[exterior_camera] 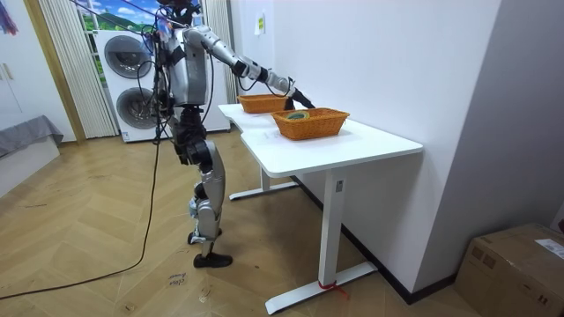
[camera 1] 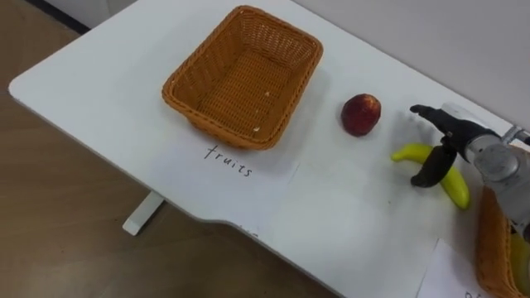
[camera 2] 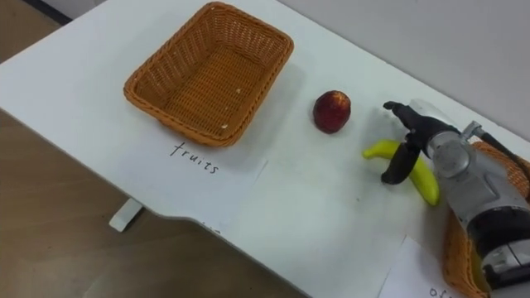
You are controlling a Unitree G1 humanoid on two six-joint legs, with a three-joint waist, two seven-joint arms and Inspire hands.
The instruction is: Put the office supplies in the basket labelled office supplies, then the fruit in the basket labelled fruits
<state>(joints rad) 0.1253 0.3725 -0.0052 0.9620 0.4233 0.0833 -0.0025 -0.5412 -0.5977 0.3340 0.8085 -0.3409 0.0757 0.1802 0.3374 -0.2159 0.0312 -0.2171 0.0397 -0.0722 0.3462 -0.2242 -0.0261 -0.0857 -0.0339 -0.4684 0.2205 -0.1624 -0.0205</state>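
An empty wicker basket (camera 1: 222, 126) stands on the white table (camera 1: 99, 91), behind a paper sheet (camera 1: 228, 161) with a handwritten fruit label. To its right lies a red apple (camera 1: 361, 113). Further right lies a yellow banana (camera 1: 455, 189). My right hand (camera 1: 464, 136) hovers just over the banana's middle, open, with the fingers stretched toward the apple and the thumb hanging down across the banana. A second wicker basket (camera 1: 487, 248) sits at the right edge with something yellow inside. In the room view I stand at the table's long front side, right arm (exterior_camera: 264, 77) stretched over the baskets.
Another paper label (camera 1: 451, 273) lies in front of the second basket. The table's front edge runs close below the labels, with wooden floor (camera 1: 66, 223) beyond it. A wall (exterior_camera: 397, 62) backs the table, and washing machines (exterior_camera: 132, 84) stand behind me.
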